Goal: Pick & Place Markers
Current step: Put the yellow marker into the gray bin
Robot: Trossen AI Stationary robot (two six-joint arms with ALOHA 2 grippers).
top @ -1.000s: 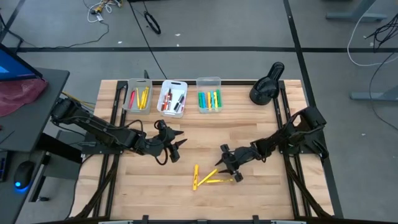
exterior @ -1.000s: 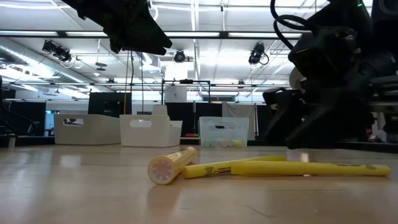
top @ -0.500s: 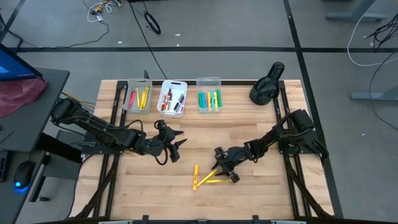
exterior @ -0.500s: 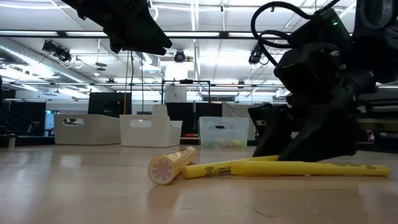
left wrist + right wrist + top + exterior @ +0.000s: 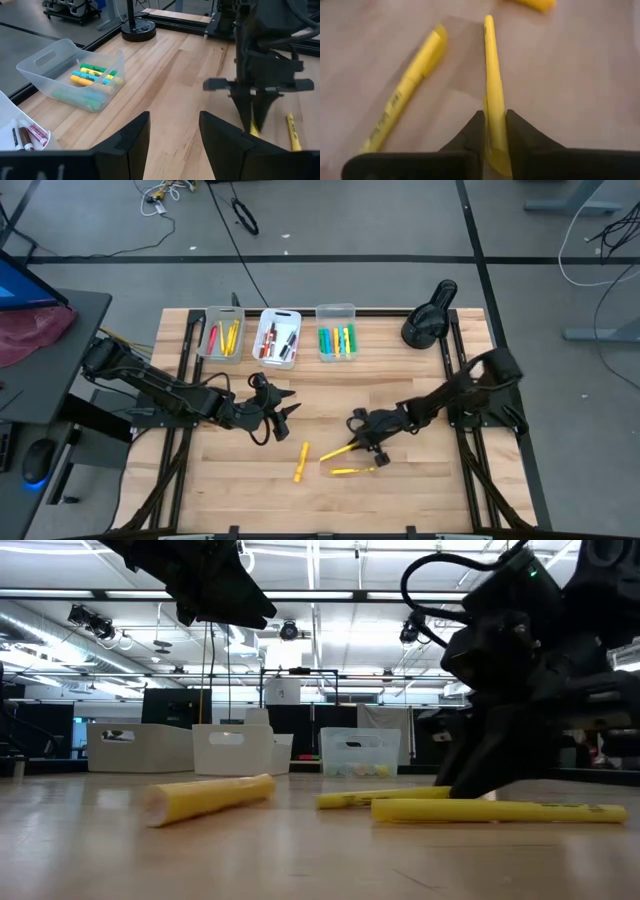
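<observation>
**Three yellow markers on the table, one held by the right gripper**

Three bins sit along the table's far edge: a left bin [image 5: 219,335] with red, orange and yellow markers, a white middle bin [image 5: 278,338] with red and black ones, and a clear bin [image 5: 336,340] with green, yellow and blue ones. The left gripper [image 5: 283,411] hangs above the wood left of centre, fingers spread, holding nothing. Toward the table's front, a loose yellow marker [image 5: 300,462] lies alone. Further right, the right gripper [image 5: 366,441] is clamped on a second yellow marker [image 5: 492,90], whose tip angles down-left. Just beside it, nearer the front edge, a third yellow marker [image 5: 353,471] rests flat on the table [image 5: 440,490].
</observation>
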